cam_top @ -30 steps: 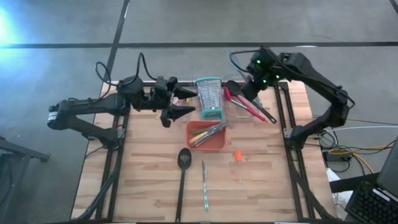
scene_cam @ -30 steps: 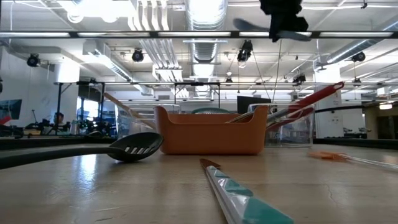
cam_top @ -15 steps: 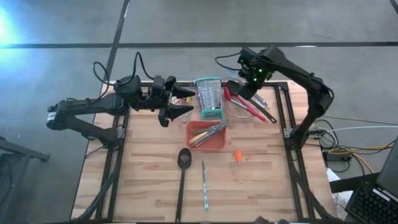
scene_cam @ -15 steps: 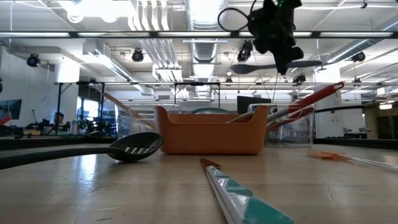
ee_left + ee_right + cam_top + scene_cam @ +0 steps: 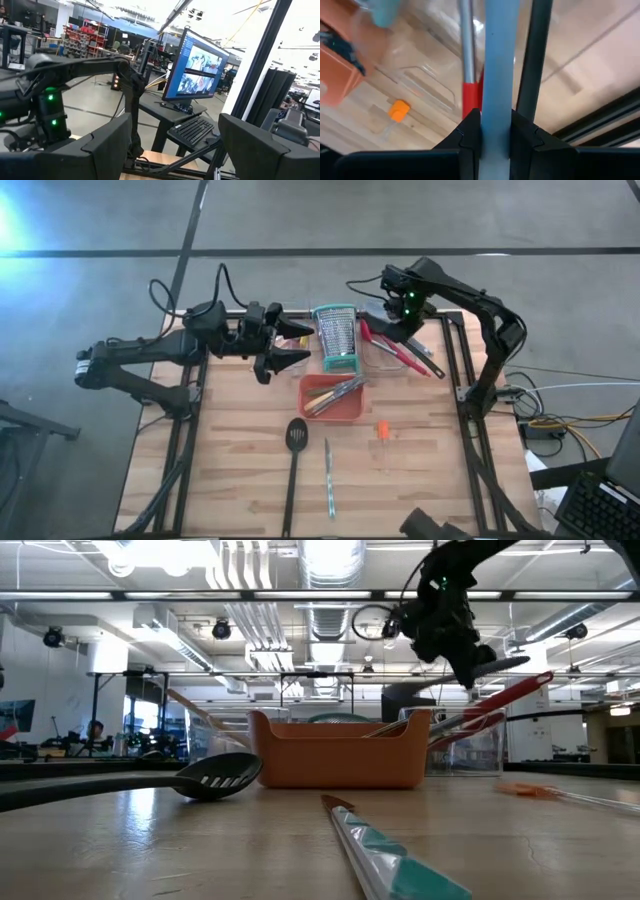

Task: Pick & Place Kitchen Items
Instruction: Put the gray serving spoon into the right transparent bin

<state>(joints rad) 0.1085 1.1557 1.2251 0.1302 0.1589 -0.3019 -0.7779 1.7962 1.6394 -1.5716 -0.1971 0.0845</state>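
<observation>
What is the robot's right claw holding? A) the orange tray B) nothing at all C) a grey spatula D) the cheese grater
C. The right gripper is shut on the grey spatula; its wrist view shows the grey handle pinched between the fingers, above the clear bin at the back of the table.

orange tray [image 5: 340, 752], slotted turner [image 5: 215, 775], raised hand [image 5: 470, 665]

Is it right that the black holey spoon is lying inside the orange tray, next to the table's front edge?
No. The high view shows the black slotted turner lying flat on the wooden table, in front of the orange tray, not inside it.
</observation>
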